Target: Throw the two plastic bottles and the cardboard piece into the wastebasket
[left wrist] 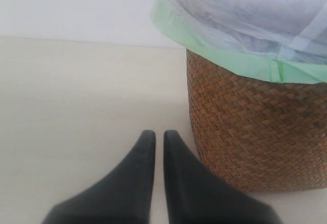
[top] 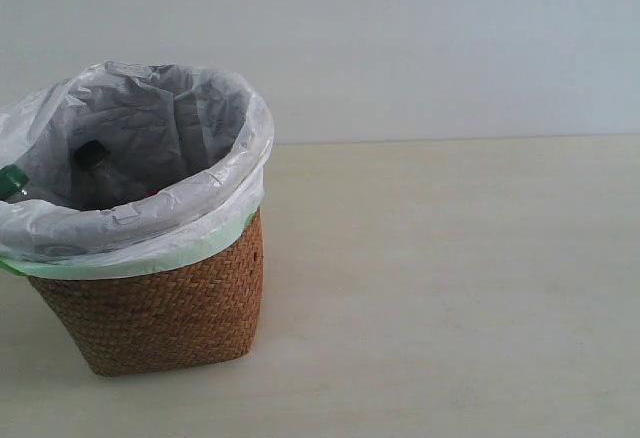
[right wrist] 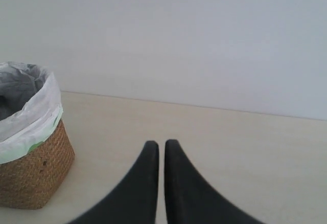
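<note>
Inside the wastebasket (top: 170, 308) sit the black-capped bottle (top: 92, 156) and green-capped bottle (top: 12, 178); cardboard piece not visible, maybe buried below. Pinched together and empty: left gripper (left wrist: 159, 138), right gripper (right wrist: 161, 147). Risk: left gripper, near the wastebasket, tips it if swung sideways.

Bright even light, soft shadows, perhaps hazy

No text, brand, number or sign is legible in any view, neither on the brown woven wicker wastebasket (top: 160, 313) nor on its white plastic bag liner (top: 130, 220).
</note>
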Robot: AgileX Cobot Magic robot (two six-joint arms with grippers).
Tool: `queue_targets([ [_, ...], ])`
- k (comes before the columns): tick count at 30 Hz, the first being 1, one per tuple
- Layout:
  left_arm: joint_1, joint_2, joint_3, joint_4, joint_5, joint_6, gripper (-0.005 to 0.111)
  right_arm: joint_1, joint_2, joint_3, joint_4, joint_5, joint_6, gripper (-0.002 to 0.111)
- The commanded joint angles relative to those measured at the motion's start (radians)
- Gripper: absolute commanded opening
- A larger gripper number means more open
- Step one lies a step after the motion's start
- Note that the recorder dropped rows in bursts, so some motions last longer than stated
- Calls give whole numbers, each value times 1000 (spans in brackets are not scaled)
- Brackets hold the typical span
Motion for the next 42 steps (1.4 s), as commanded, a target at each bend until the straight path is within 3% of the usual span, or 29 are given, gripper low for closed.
queue_targets([
  [1, 3, -2, 3, 2, -3, -9, 6, -7, -42, 51, -14, -23, 1, 0],
  [6, 3, -2, 3, 2, -3, -9, 6, -31, -141, 136, -14, -27, 1, 0],
  [18, 3, -2, 3, 2, -3, -9, 6, -289, -359, 215, 13, -21, 1, 0],
  [31, 3, -2, 3, 2, -3, -9, 6, -319, -368, 214, 121, -30, 1, 0],
  [36, 3, -2, 3, 2, -3, -9, 6, -457, -368, 214, 260, -30, 2, 0],
  [42, 3, -2, 3, 2, -3, -9, 6, -465, -368, 214, 298, -30, 2, 0],
])
